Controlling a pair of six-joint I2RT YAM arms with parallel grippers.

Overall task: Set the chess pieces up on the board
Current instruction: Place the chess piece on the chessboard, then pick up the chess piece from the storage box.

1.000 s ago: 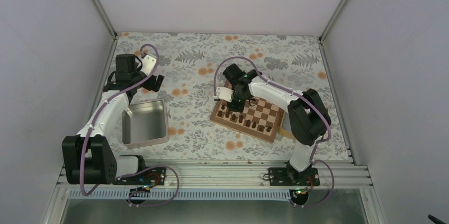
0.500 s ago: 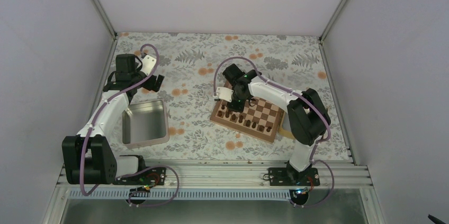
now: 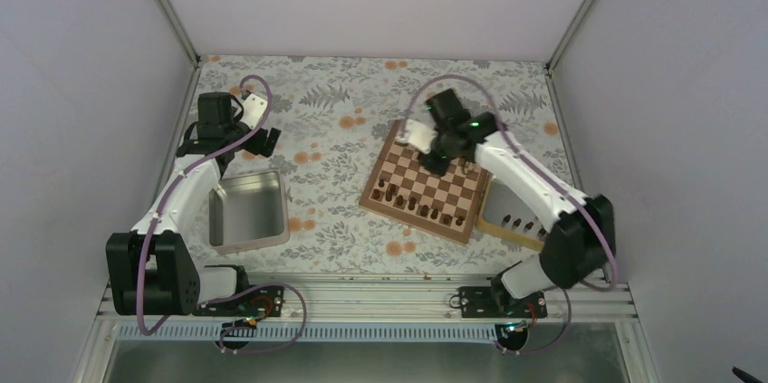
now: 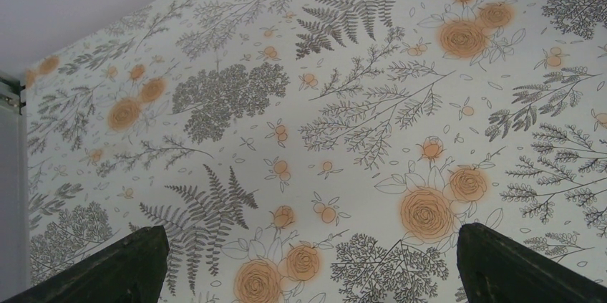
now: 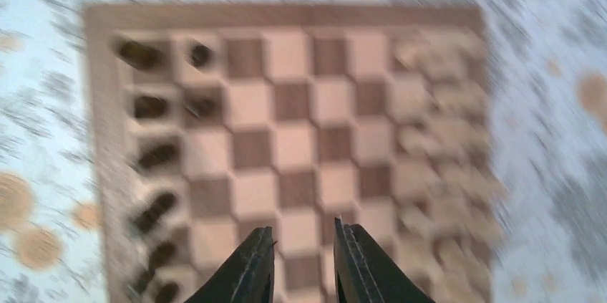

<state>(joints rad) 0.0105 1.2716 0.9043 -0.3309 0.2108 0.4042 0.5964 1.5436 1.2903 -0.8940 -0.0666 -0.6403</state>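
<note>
The board (image 3: 436, 186) lies right of centre on the flowered cloth. Several dark chess pieces (image 3: 399, 203) stand along its near edge. In the blurred right wrist view these pieces (image 5: 149, 107) fill the leftmost column of the board (image 5: 293, 102), with only two in the next. My right gripper (image 3: 437, 162) hangs above the board's far side. Its jaws (image 5: 303, 228) are open a little, with only board squares showing between them. My left gripper (image 3: 264, 140) stays far left, above bare cloth. It (image 4: 308, 274) is wide open with nothing in it.
A grey metal tin (image 3: 246, 211) sits near the left arm. A light wooden tray (image 3: 513, 224) holding a few dark pieces lies against the board's right side. Pale pieces (image 5: 444, 138) show blurred on the board's right columns. White walls close in the table.
My right arm has lifted higher above the board and shifted a little, its jaws spreading. The tray has come into view. The left arm has not moved.
</note>
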